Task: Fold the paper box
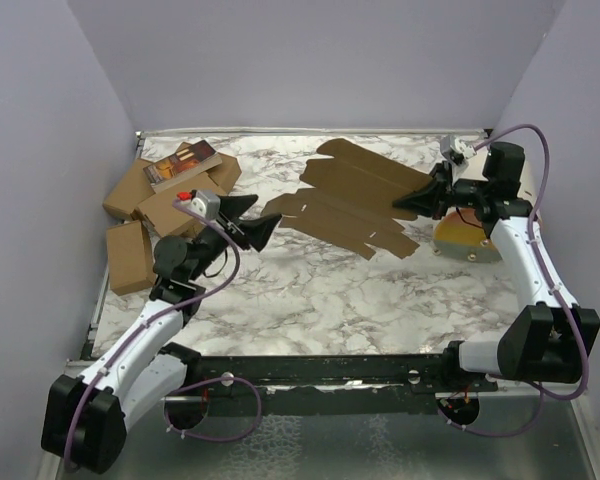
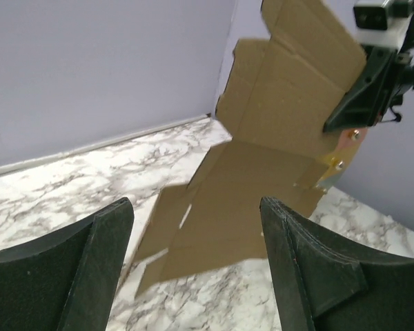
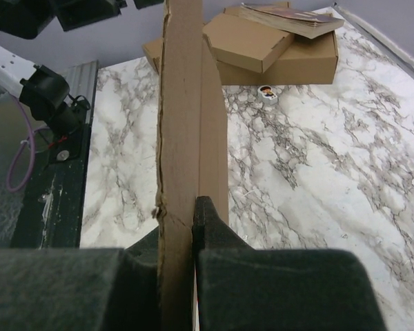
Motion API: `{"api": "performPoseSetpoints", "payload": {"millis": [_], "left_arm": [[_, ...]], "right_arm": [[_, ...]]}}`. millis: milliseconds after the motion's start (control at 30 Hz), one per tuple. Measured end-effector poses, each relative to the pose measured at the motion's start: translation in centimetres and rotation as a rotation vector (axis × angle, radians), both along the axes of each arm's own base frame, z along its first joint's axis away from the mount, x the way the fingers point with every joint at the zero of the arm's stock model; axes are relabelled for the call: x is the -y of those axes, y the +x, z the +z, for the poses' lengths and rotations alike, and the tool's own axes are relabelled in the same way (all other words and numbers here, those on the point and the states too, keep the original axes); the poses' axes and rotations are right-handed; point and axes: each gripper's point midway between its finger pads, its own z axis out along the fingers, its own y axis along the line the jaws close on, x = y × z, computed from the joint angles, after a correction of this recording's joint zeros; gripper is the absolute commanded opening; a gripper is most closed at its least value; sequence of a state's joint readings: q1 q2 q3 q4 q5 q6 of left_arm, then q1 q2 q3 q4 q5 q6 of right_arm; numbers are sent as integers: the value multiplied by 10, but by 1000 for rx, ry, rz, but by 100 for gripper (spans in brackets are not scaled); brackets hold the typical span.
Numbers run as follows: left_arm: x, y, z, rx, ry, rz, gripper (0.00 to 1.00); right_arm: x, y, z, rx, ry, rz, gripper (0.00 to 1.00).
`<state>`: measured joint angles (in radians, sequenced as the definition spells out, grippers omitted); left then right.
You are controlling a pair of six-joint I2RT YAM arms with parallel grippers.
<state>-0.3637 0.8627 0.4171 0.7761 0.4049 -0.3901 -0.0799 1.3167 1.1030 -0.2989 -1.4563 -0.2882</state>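
The paper box [image 1: 355,200] is a flat brown die-cut sheet with flaps and creases, held up at a slant over the back middle of the table. My right gripper [image 1: 412,204] is shut on its right edge; in the right wrist view the sheet [image 3: 186,117] stands edge-on between the pads [image 3: 205,221]. In the left wrist view the sheet [image 2: 262,200] lies ahead, its lower flaps near the marble. My left gripper [image 1: 255,222] is open and empty, just left of the sheet's near-left flap.
A heap of brown cartons [image 1: 155,205] with a book [image 1: 180,165] on top sits at the back left. A low orange-yellow piece with a pale grey edge stands under the right arm. A small round tape roll [image 3: 265,93] lies near the cartons. Lilac walls enclose the table.
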Motion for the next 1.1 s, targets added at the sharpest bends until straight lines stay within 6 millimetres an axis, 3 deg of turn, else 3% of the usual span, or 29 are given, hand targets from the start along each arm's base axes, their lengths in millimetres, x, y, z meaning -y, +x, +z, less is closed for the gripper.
{"api": "performPoseSetpoints", "payload": {"millis": [133,200,333,633,800,1100], "left_arm": [[3,9,29,-15,-29,-61,79],[7,13,38,-23,-36,-110,86],[25,24,53,-69,-59,-261,86],[56,34,44,-145,-50,-475,84],[71,39,43,-155,-36,-517,55],[96,48,32,-198,-14,-588,18]], "right_arm": [[0,0,-4,-11,2,0,1],[0,-1,-4,-16,3,0,1],[0,-1,-5,-17,4,0,1],[-1,-3,-6,-20,9,11,1],[-1,-5,-6,-20,14,21,1],[-1,-6,-9,-26,17,24,1]]}}
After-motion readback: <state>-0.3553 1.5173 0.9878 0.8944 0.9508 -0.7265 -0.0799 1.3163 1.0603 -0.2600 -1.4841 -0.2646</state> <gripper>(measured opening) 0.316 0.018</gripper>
